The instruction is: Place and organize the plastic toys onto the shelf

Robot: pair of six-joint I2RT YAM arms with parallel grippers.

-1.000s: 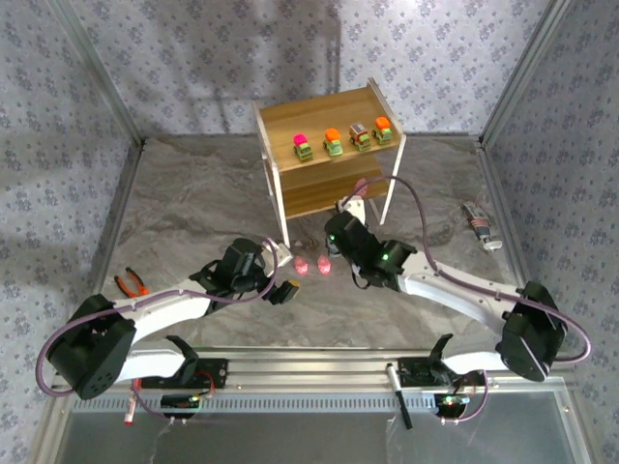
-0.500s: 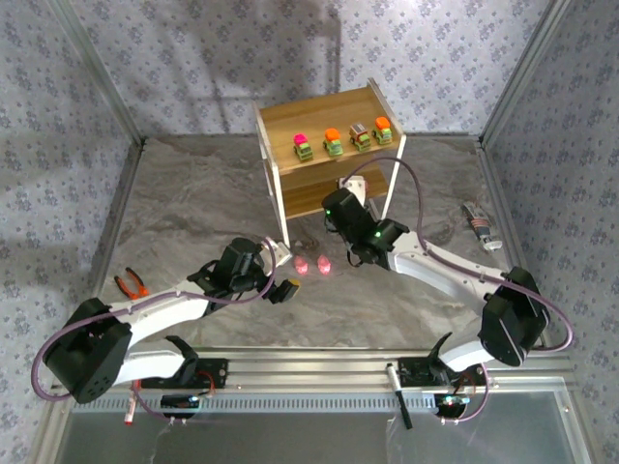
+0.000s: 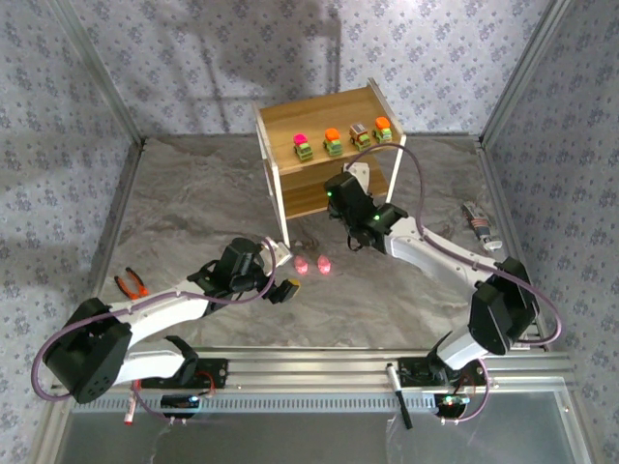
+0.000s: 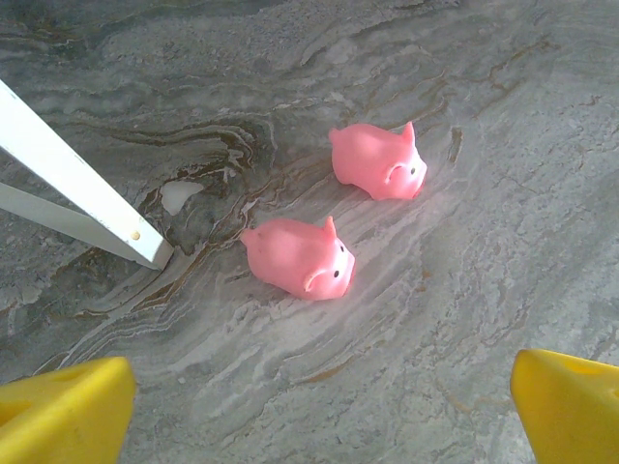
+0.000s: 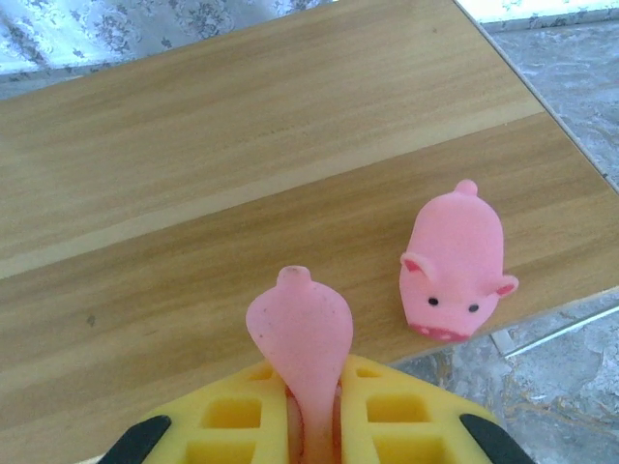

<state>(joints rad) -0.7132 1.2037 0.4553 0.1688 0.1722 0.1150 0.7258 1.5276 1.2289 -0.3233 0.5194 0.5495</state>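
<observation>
The right hand (image 5: 309, 416) is pressed together on a pink pig (image 5: 300, 324), which sticks out tail-up between its yellow fingers (image 5: 372, 416). Directly below and ahead of that hand lies the lower tier of the shelf (image 5: 193, 145). A second pig (image 5: 455, 261) stands on that tier, just ahead and to the hand's right, near the front edge and facing the hand. On the top tier, above the hand, four cars (image 3: 333, 141) stand in a row. The left hand (image 4: 319, 411) hangs over the desk (image 4: 484, 290) with its fingers spread wide and holding nothing. Two more pigs (image 4: 295, 256) lie on the desk just ahead of it, close together but apart. The shelf's white leg (image 4: 77, 184) is ahead to its left. Orange-handled pliers (image 3: 131, 283) lie well off to that hand's left.
</observation>
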